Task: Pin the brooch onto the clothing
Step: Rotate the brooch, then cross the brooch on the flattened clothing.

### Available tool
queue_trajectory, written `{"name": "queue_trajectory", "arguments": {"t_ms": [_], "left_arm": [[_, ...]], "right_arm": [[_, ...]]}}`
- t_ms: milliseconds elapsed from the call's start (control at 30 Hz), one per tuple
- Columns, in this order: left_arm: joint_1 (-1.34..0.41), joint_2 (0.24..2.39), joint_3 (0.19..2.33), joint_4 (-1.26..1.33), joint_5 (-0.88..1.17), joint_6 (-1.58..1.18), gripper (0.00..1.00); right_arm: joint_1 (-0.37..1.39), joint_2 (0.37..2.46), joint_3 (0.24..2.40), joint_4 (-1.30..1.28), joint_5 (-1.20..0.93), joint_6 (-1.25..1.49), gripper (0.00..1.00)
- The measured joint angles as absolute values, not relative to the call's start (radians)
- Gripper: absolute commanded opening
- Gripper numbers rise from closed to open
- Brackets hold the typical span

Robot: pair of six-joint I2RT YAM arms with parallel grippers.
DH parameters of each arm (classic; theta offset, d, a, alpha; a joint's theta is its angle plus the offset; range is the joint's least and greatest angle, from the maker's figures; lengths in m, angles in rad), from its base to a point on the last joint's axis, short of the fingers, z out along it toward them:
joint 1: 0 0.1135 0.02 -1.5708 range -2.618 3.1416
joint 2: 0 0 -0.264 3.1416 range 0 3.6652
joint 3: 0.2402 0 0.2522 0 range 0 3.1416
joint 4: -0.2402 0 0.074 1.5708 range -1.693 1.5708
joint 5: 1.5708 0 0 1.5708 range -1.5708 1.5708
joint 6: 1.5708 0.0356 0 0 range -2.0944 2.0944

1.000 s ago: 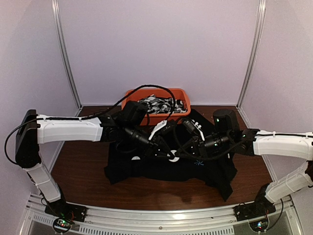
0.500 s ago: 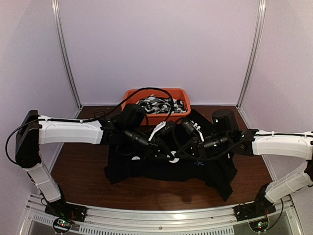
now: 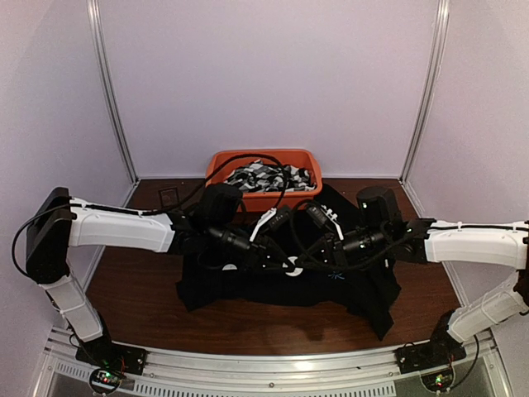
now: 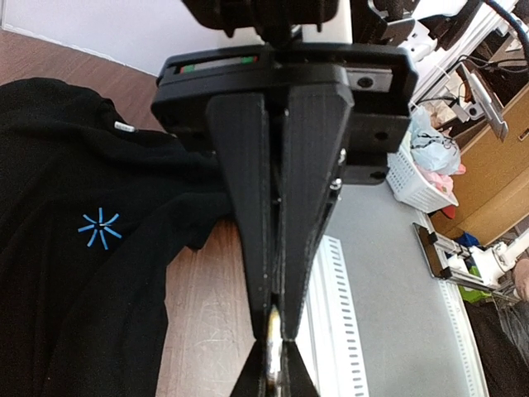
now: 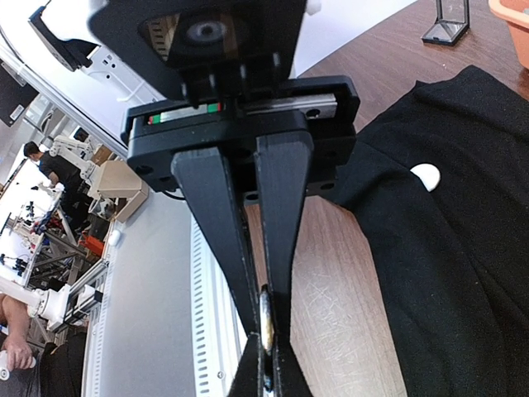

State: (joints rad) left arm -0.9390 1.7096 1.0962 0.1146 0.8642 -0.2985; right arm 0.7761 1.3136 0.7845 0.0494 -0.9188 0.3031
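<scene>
The brooch is pinched tip to tip by the shut left gripper and right gripper, over the shirt. It could be dropped if either pinch slips.

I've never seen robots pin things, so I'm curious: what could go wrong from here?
The small shiny brooch is pinched only at the very tips of the left gripper and right gripper, so it may slip or twist out. The black shirt lies rumpled on the table, so the brooch might go through a fold instead of flat cloth.
</scene>
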Motion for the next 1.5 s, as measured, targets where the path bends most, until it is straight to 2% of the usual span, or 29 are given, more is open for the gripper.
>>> {"name": "queue_trajectory", "arguments": {"t_ms": [467,633,867,1033,1100,1500], "left_arm": [[-0.944,1.651,1.055,0.256,0.838,-0.308,0.42],[-0.944,1.61,1.085,0.163,0.822,-0.233,0.52],[-0.944,1.608,1.18,-0.079,0.799,-0.091,0.61],[-0.944,1.608,1.187,-0.194,0.693,-0.044,0.81],[-0.944,1.607,1.185,-0.212,0.638,-0.038,0.97],[-0.928,1.588,1.108,-0.138,0.375,-0.105,0.98]], "right_arm": [[0.785,1.314,0.778,0.121,-0.913,0.322,0.0],[0.786,1.314,0.778,0.118,-0.912,0.321,0.0],[0.786,1.314,0.779,0.094,-0.908,0.311,0.0],[0.787,1.291,0.781,0.023,-0.802,0.261,0.0],[0.787,1.259,0.781,-0.013,-0.72,0.229,0.0],[0.787,1.022,0.747,-0.125,-0.12,0.137,0.0]]}}
